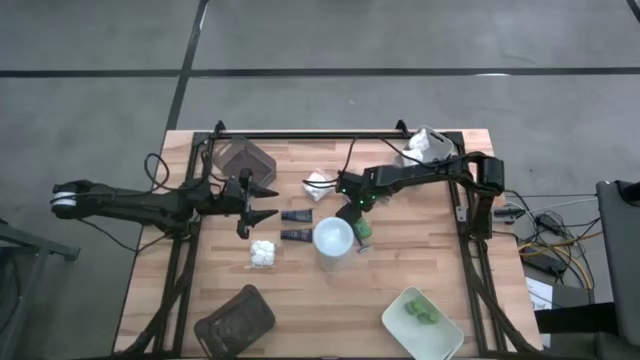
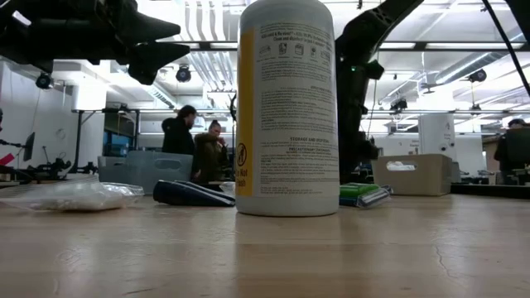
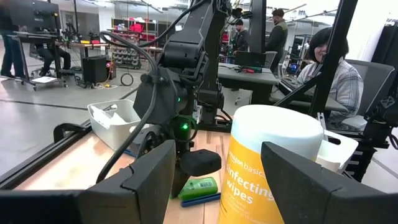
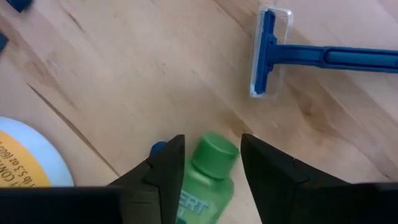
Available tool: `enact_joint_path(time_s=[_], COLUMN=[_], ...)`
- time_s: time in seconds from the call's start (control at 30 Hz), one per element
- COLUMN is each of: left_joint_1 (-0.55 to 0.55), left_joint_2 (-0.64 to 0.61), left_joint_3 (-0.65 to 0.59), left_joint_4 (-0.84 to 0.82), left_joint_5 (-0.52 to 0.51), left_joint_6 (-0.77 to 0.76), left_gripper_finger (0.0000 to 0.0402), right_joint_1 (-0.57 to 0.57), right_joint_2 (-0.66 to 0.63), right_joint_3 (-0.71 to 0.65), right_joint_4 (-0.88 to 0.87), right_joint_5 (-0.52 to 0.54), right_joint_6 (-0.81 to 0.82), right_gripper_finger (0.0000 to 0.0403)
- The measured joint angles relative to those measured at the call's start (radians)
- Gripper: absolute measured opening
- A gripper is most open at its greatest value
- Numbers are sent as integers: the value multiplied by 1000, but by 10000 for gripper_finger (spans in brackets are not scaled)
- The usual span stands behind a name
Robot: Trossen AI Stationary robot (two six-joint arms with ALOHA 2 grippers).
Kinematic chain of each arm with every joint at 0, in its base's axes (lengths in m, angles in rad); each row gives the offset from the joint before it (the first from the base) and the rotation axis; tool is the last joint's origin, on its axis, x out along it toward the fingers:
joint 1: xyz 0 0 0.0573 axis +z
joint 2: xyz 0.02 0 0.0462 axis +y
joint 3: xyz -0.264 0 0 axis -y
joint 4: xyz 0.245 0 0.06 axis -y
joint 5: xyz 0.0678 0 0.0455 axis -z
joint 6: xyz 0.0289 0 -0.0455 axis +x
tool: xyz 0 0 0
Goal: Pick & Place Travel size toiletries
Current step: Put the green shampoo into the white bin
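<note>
We see the right gripper [image 4: 211,163], jaws apart, straddling a green bottle [image 4: 208,180] beside the yellow bottle [image 1: 333,240]; left gripper's [image 1: 262,201] jaws apart.

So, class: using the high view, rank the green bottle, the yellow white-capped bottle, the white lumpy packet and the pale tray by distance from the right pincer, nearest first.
1. Green bottle: directly under the right pincer, between its fingers.
2. Yellow white-capped bottle: just beside it, towards the table's front.
3. White lumpy packet: farther off, on the left arm's side.
4. Pale tray: front right corner, farthest.
</note>
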Motion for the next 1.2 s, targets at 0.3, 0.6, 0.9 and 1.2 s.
enact_joint_path(time_s=[0.3,0.6,0.9,1.2], left_joint_1=[0,0,0,0], left_joint_2=[0,0,0,0], left_joint_3=[0,0,0,-1], left_joint_4=[0,-1,-1,-1], left_joint_5=[0,0,0,0], left_joint_6=[0,0,0,0], left_gripper_finger=[243,243,243,243], right_joint_1=[1,6,7,11], right_joint_2=[-1,-18,-132,-368], right_joint_3=[-48,-55,-87,-190], right_joint_4=[30,13,-5,13], right_joint_5=[0,-1,-1,0], right_joint_6=[1,-58,-104,-115], right_gripper_finger=[121,97,92,93])
